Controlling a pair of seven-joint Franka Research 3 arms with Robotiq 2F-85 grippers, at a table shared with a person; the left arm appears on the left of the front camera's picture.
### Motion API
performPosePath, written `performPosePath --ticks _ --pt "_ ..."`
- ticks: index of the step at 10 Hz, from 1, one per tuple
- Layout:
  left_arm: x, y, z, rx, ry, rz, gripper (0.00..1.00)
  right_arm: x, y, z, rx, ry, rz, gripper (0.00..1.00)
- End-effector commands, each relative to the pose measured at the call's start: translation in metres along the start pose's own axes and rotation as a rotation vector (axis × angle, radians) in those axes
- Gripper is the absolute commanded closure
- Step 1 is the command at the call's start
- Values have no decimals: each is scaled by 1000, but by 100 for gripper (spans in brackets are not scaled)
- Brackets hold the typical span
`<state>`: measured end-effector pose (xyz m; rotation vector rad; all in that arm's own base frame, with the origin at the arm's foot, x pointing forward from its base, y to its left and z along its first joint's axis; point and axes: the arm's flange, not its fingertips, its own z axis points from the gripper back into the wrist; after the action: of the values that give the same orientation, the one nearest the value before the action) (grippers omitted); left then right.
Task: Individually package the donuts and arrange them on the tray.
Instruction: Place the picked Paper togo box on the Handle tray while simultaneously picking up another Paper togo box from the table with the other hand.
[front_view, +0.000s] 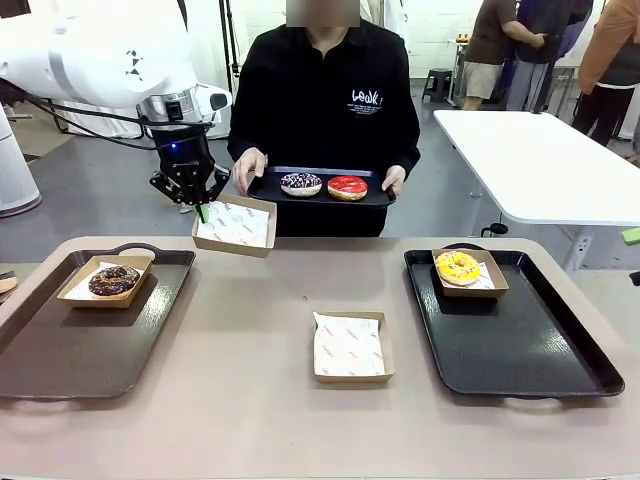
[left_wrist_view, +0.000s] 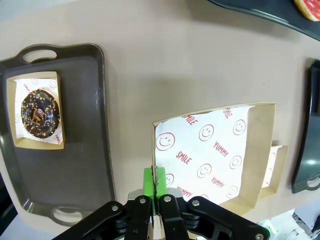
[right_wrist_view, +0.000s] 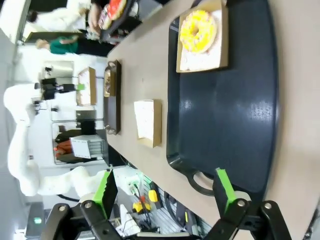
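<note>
L gripper (front_view: 203, 210): pads pressed together on the 9 o'clock rim of a paper-lined brown cardboard box (front_view: 235, 226), pinching it. The box hangs clear of the beige counter (front_view: 250, 400) at approx 11 o'clock, slightly tilted and empty, w/ smiley-print paper showing.

R gripper (right_wrist_view: 165, 187): fingers spread wide. It hovers by the near handle end of the black rectangular tray (front_view: 530, 350) at 3 o'clock.

Donuts, as we see them:
- chocolate-brown sprinkled ring donut (front_view: 113, 280): in its own lined box, far end of the dark brown-grey tray (front_view: 60, 350) at 9 o'clock.
- bright yellow iced ring donut (front_view: 458, 267): boxed, far-left corner of the 3 o'clock tray.
- dark purple donut (front_view: 300, 183) w/ white sprinkles and glossy red donut (front_view: 347, 187): unboxed, side by side on a small black tray (front_view: 265, 187) that a person (front_view: 320, 110) at 12 o'clock holds w/ both hands.

Second lined cardboard box (front_view: 350, 347), empty, sits on the counter at approx 6 o'clock, between the two big trays.
</note>
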<state>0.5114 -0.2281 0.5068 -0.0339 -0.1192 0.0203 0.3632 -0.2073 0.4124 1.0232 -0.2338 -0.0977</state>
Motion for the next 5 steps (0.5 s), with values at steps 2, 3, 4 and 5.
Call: performPosePath --ticks 2,3,4,5 --pt "10 -8 -8 36 21 17 100 -10 -16 -2 80 -91 -25 0" --pt "7 -6 -10 28 16 1 100 -11 -21 -2 82 -111 -43 0" --pt "6 -3 -11 9 17 -7 100 -2 -19 -4 72 -137 -33 0" --pt "6 -3 -11 9 17 -7 100 -11 -16 2 57 -63 -47 0"
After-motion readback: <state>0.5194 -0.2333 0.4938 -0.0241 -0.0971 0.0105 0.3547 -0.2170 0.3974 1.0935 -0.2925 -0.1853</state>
